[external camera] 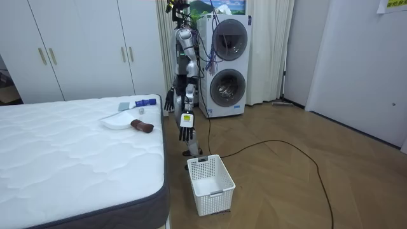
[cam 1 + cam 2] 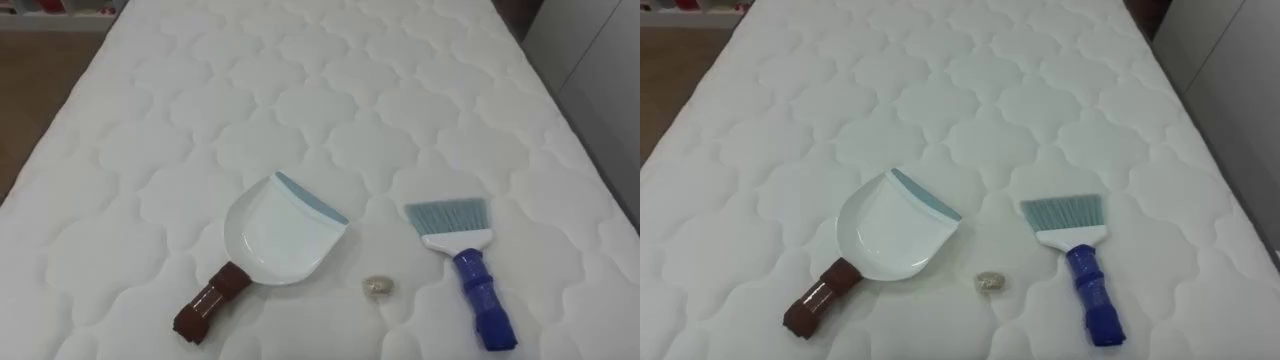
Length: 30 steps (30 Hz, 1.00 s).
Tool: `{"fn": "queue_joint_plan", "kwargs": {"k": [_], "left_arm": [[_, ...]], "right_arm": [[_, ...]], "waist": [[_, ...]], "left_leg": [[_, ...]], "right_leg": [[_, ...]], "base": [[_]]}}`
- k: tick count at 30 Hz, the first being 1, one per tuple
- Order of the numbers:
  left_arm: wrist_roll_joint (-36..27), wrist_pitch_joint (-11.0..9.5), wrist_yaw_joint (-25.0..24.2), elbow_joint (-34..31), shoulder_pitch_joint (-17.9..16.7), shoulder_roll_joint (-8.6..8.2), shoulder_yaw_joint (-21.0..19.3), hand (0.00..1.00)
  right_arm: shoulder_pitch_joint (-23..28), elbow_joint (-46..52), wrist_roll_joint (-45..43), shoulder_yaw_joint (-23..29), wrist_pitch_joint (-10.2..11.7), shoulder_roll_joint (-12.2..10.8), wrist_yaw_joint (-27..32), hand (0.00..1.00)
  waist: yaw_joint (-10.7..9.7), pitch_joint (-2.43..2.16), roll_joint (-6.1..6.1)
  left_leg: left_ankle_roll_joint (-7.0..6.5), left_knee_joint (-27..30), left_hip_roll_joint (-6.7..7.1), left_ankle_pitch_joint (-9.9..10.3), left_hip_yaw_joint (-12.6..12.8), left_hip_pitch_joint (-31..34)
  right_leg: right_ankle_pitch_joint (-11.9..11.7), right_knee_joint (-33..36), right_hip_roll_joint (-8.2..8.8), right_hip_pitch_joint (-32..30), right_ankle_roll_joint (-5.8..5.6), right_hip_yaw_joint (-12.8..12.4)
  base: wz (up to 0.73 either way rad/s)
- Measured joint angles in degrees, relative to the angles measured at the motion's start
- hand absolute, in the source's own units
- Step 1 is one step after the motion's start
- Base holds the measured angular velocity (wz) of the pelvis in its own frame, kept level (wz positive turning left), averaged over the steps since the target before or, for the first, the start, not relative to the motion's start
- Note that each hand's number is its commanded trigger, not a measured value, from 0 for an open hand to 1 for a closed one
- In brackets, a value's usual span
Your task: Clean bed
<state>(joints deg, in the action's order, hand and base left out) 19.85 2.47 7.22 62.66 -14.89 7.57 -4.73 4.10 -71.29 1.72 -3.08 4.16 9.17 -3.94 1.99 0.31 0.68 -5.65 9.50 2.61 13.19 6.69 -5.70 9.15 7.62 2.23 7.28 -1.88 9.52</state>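
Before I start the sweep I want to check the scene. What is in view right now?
mattress: one, white, quilted, under the tools
dustpan: one, white with blue-grey lip and brown handle, on the mattress, robot's left
brush: one, blue handle and grey-blue bristles, on the mattress, robot's right
scrap: one, small, beige, between dustpan and brush, touching neither
basket: one, white, on the floor by the bed's corner
washing machines: two, white, stacked behind the robot
wardrobe: one, white doors, beyond the bed
curtain: one, pale, beside the machines
left hand: open, hanging by the bed's edge, holding nothing
right hand: open, hanging at its side, holding nothing
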Motion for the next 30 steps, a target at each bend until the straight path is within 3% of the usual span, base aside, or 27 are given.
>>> {"fn": "queue_joint_plan", "kwargs": {"k": [11, 15, 19, 24, 27, 30], "left_arm": [[0.98, -0.1, 0.23, 0.0, 0.35, -0.01, -0.73, 0.0], [0.89, -0.98, 4.05, -2.11, 0.82, -0.02, -2.17, 0.0], [-0.15, -3.54, 9.69, -10.38, 1.32, 0.04, -3.53, 0.0], [0.11, -9.42, 14.65, -18.21, 3.62, -0.05, -3.68, 0.0], [1.01, -10.07, 17.13, -25.14, 3.5, -0.24, -2.83, 0.0], [1.08, -12.23, 19.79, -28.7, 4.1, -0.11, -1.6, 0.0]], "right_arm": [[0.08, 0.02, 0.16, -0.04, 0.05, -0.06, 0.07, 0.0], [0.28, -0.05, 0.21, -0.14, 0.92, -0.55, 1.11, 0.0], [0.09, -0.65, -0.01, -0.15, 1.81, -0.56, 2.87, 0.0], [0.47, -0.28, -0.7, -0.03, 2.7, -0.57, 3.62, 0.0], [1.35, 0.21, -0.72, -0.06, 3.5, -0.47, 3.75, 0.0], [1.45, 0.19, -0.77, -0.05, 3.58, -0.15, 3.77, 0.0]], "waist": [[-0.08, -0.03, 0.25], [-0.08, -0.08, 0.7], [-0.03, 0.3, 1.43], [-0.06, 0.03, 1.52], [-0.08, -0.1, 1.48], [0.02, -0.31, 1.06]], "left_leg": [[0.0, 0.05, 0.0, 0.0, -0.04, 0.0], [0.0, 0.04, -0.01, -0.01, -0.02, 0.0], [0.0, 0.05, 0.01, -0.01, -0.15, 0.26], [0.0, 0.16, 0.04, -0.01, -0.17, 0.91], [0.02, 0.19, 0.0, -0.03, -0.15, 0.53], [0.02, 0.09, 0.07, -0.03, -0.14, -0.02]], "right_leg": [[0.0, 0.0, 0.01, 0.14, 0.0, 0.08], [0.04, -0.02, 0.03, 0.15, 0.0, 0.03], [0.04, 0.06, 0.0, -0.33, 0.0, 0.08], [0.03, 0.02, -0.04, -0.61, 0.0, -0.05], [0.04, -0.09, -0.07, -0.65, 0.0, -0.4], [0.04, -0.38, 0.0, -0.3, 0.0, -0.83]], "base": [[0.0], [0.0], [0.0], [0.0], [0.0], [0.0]]}}
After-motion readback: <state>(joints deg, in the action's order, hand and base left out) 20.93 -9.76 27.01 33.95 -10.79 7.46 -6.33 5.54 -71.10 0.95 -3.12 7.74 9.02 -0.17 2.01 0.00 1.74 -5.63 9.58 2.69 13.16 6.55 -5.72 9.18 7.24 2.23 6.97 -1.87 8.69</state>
